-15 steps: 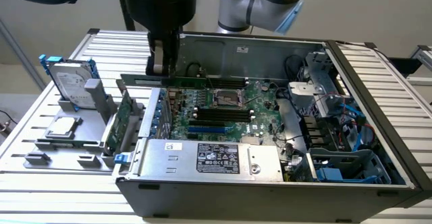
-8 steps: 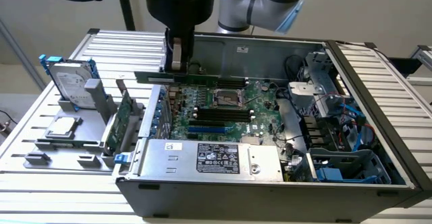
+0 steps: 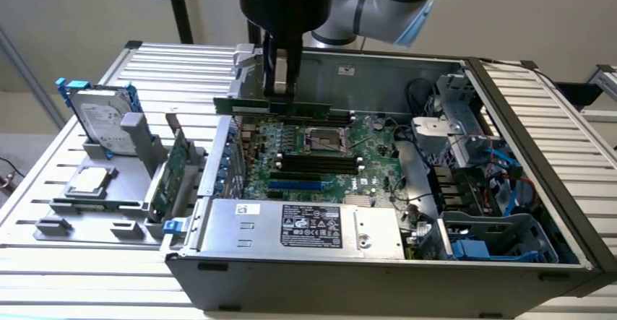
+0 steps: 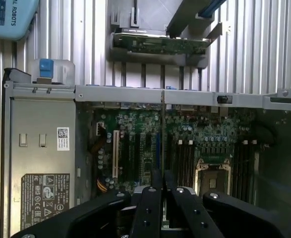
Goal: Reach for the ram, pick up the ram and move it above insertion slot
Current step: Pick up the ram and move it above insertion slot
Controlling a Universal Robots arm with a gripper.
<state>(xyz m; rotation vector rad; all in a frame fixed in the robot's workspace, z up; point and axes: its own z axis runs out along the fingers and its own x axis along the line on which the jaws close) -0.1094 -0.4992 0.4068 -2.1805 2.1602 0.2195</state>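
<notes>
The gripper (image 3: 280,92) pinches the ram (image 3: 273,107) edge-on — its long axis level, hanging above the motherboard (image 3: 313,157).

"ROBOTS" on blue teach pendant (image 4: 9,17)

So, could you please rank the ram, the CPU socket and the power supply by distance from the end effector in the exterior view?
1. ram, held in the end effector
2. CPU socket, mid-board
3. power supply, nearest the camera
</notes>
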